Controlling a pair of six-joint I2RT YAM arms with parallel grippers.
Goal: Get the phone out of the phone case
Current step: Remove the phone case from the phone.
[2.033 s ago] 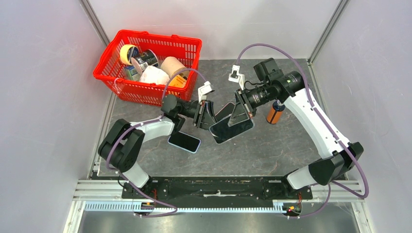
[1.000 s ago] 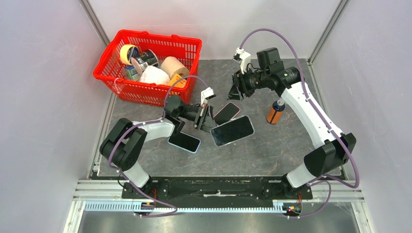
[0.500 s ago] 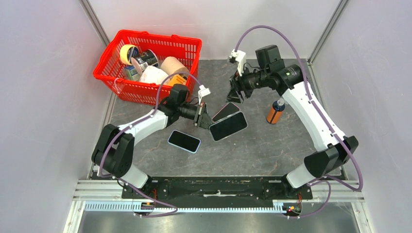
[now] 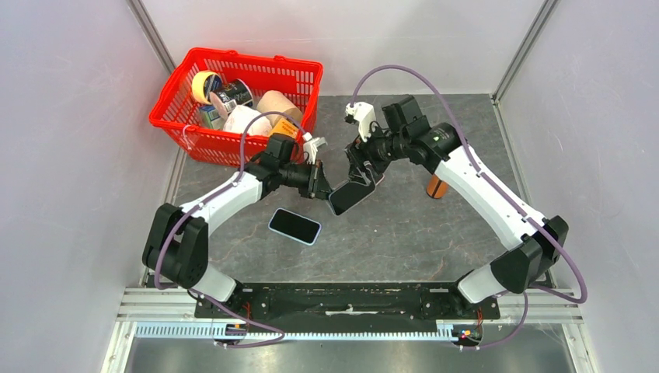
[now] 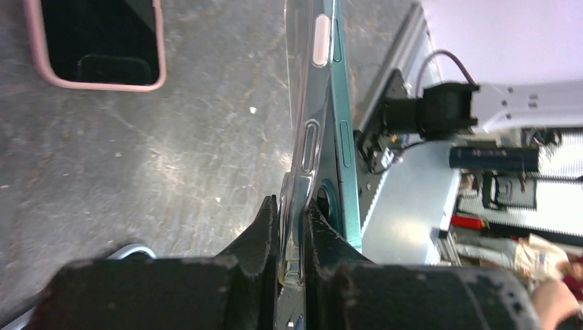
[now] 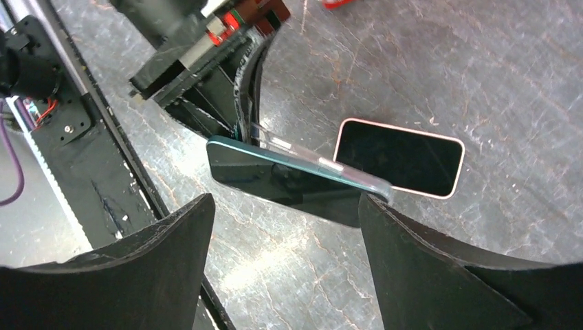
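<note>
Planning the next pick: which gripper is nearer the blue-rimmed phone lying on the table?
Left. The left gripper, shut on the clear case, is just beyond the blue-rimmed phone; the right gripper stands open farther beyond and to the right.

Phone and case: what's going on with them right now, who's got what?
The left tool is shut on the edge of the clear case, holding it and the teal phone tilted above the table. The right tool is open, its fingers spread to either side of the phone without gripping it. The phone is not out yet, though the case looks peeled away at the clamped end. A pink-cased phone and a blue-edged phone lie flat on the table.
</note>
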